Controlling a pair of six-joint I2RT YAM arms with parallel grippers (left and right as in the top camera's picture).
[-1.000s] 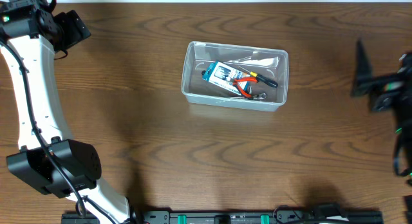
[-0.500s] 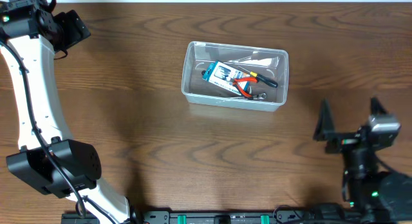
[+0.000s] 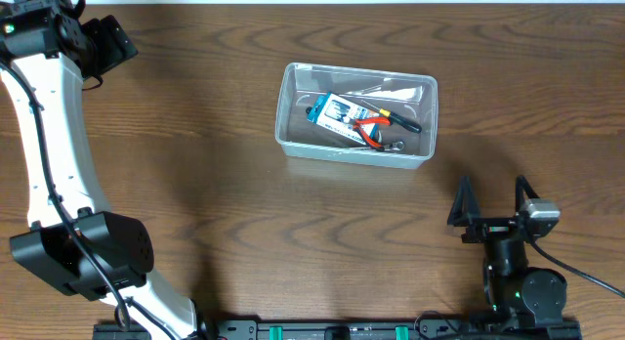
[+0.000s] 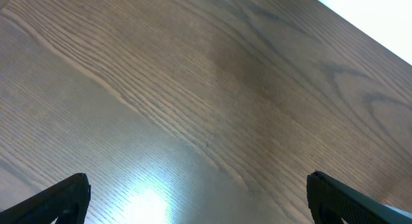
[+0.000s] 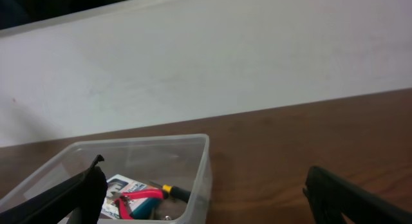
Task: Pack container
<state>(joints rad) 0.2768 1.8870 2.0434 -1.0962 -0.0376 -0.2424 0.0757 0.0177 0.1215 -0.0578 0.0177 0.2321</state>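
Overhead looks straight down; left wrist's close on bare table [image 4: 193, 89], right wrist low, sharing the container [image 5: 148, 141] with overhead.

No text, brand, number or sign can be read in any view. The only printed thing is a blue-and-white packet [image 3: 335, 110] lying in the clear container [image 3: 282, 115] toward the table's [image 3: 244, 213] far edge, and its print is too small and blurred to make out. The right wrist view shows a corner of the same packet, with markings just as illegible.
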